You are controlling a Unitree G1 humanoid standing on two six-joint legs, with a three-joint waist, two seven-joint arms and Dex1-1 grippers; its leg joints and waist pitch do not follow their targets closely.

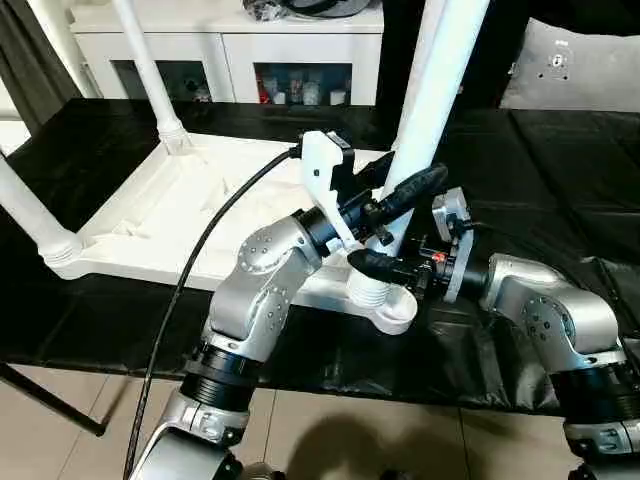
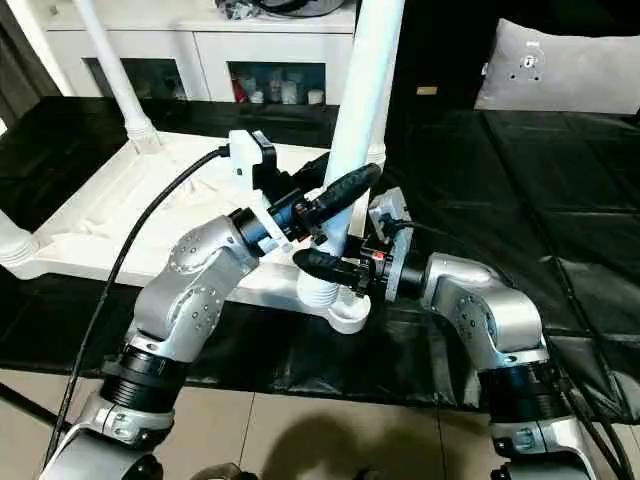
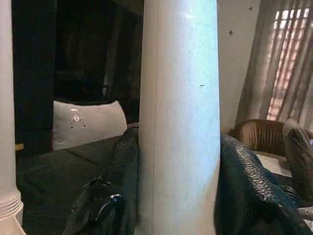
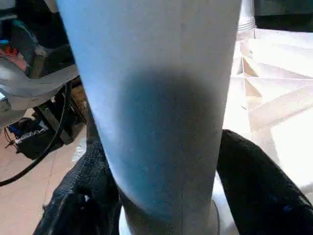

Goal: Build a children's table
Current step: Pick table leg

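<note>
Children's table (image 1: 170, 215) lies upside down on the black-covered bench (image 1: 540, 190), ribbed underside up, and I have both grippers on the leg (image 1: 425, 120) standing in its nearest corner socket (image 1: 385, 305). My left gripper (image 1: 385, 232) has its black fingers (image 1: 412, 188) clamped on either side of that white tube, a little above the socket; through the left wrist camera I see the textured pads pressed against both flanks of the leg. My right gripper (image 2: 335, 262) sits just below it, its fingers (image 4: 254, 181) straddling the same leg right above the ribbed collar at the socket, but I cannot tell if they are squeezing it or only sitting around it. The leg rises upright out of the picture. Three more legs stand in their sockets: one at the far left corner (image 1: 150, 70), one at the left corner (image 1: 30, 215), and one at the far right corner, partly hidden behind the held leg. A black cable (image 1: 190, 290) runs along my left forearm. Behind the bench is a white cabinet (image 1: 230, 50), and a grey cushion (image 1: 575, 65) lies to the right.
</note>
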